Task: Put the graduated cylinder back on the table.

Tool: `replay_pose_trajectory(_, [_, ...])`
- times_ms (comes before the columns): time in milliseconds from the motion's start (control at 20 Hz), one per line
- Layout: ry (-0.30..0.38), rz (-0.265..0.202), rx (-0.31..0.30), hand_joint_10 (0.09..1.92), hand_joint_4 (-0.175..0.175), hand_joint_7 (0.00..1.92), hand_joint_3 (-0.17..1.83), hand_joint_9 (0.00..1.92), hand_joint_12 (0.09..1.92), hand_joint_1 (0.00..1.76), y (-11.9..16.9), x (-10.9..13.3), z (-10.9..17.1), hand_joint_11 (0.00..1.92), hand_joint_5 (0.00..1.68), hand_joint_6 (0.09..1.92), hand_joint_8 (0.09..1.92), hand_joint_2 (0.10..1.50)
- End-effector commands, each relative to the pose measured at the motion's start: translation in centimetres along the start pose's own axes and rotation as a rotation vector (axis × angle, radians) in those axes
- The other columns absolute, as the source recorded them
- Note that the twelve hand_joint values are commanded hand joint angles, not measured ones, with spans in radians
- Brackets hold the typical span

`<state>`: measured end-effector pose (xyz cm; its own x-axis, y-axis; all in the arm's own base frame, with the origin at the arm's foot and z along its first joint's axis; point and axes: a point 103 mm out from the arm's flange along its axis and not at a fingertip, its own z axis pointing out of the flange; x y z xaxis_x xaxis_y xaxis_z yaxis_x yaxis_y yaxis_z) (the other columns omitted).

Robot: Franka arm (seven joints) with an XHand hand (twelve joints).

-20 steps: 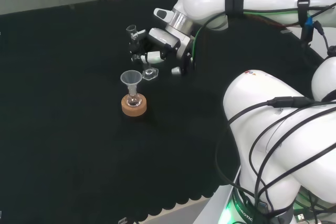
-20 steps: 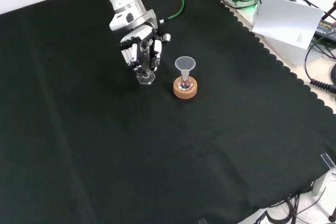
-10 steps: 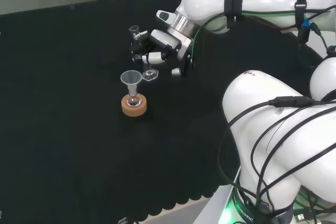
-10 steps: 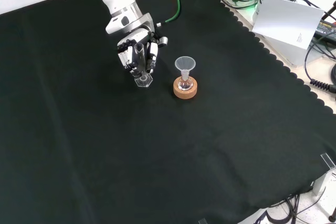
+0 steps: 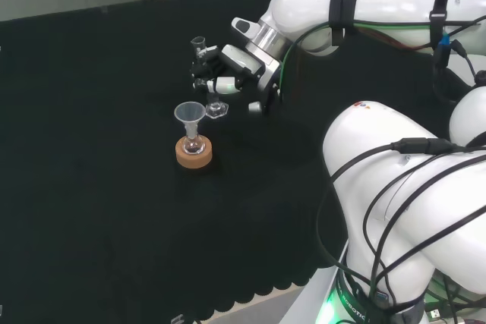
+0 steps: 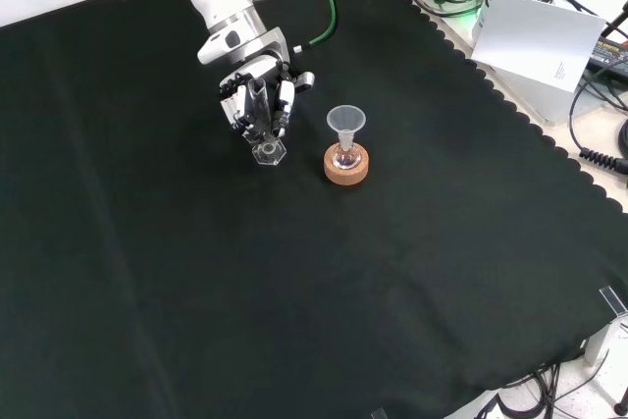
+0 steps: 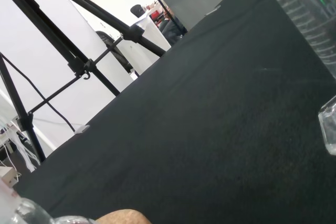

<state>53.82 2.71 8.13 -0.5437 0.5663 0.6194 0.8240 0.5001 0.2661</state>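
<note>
Now the black and white hand [image 6: 257,102] has its fingers curled around the clear glass graduated cylinder [image 6: 262,125], whose hexagonal foot sits at the black cloth [image 6: 294,291] just beside the cork-ringed flask and funnel [image 6: 345,149]. Best release only once the foot rests flat.

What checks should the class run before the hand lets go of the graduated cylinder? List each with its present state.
1. Hand curled round the graduated cylinder: ok.
2. Cylinder's base on the cloth: looks down in the front view, contact cannot tell.
3. Cylinder upright: tilted in the head view, not ok.
4. Apart from the funnel and flask on the cork ring: ok.
5. Bare cloth around the base: ok.
</note>
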Motion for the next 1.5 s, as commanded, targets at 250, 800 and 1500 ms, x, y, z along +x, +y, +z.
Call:
replay_pose_trajectory(250, [-0.007, -0.002, -0.035, 0.09, -0.123, 1.33, 0.01, 1.51, 0.64, 1.10, -0.5, -0.2, 0.4, 1.36, 0.86, 1.20, 0.14, 1.18])
replay_pose_trajectory(800, [-0.001, -0.016, -0.024, 0.09, -0.122, 1.17, 0.00, 1.45, 0.74, 1.09, -0.8, -0.3, 0.6, 1.30, 0.83, 1.23, 0.32, 1.20])
replay_pose_trajectory(1500, [0.012, -0.005, -0.012, 0.09, 0.049, 0.92, 0.00, 1.38, 0.91, 1.04, -1.4, -0.8, -0.2, 1.12, 0.92, 1.10, 0.60, 1.14])
